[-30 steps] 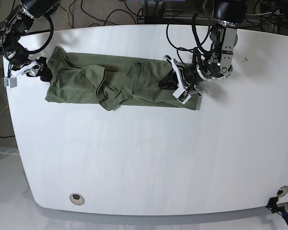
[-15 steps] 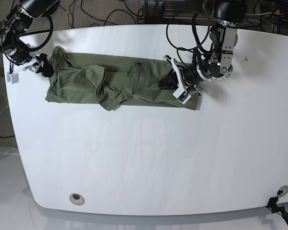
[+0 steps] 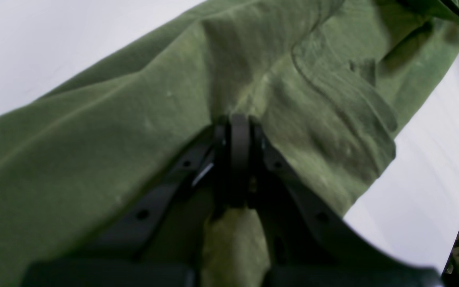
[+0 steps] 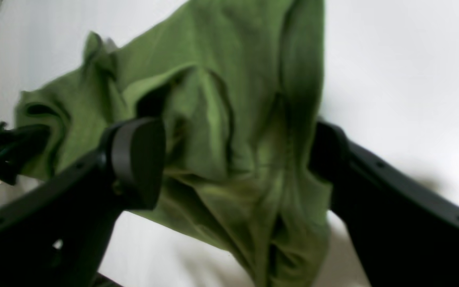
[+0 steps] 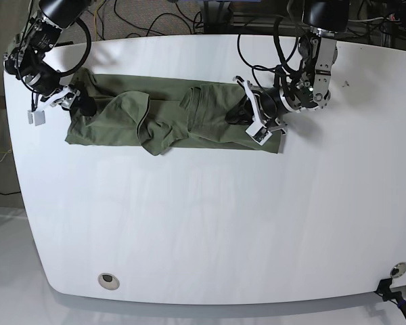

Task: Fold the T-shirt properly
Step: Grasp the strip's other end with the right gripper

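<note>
Olive T-shirt (image 5: pixel 169 120): we see left claw (image 3: pixel 239 131) clamped on it; right claw (image 4: pixel 233 159), spread wide, has shifted inward to regrasp.

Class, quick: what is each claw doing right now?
Left claw: shut on the T-shirt.
Right claw: open, its jaws on either side of the T-shirt's end.

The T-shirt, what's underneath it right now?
The T-shirt lies on the white table, bare around it. Anything beneath the cloth is hidden. The left gripper pinches one end; the right gripper straddles the other, open.
</note>
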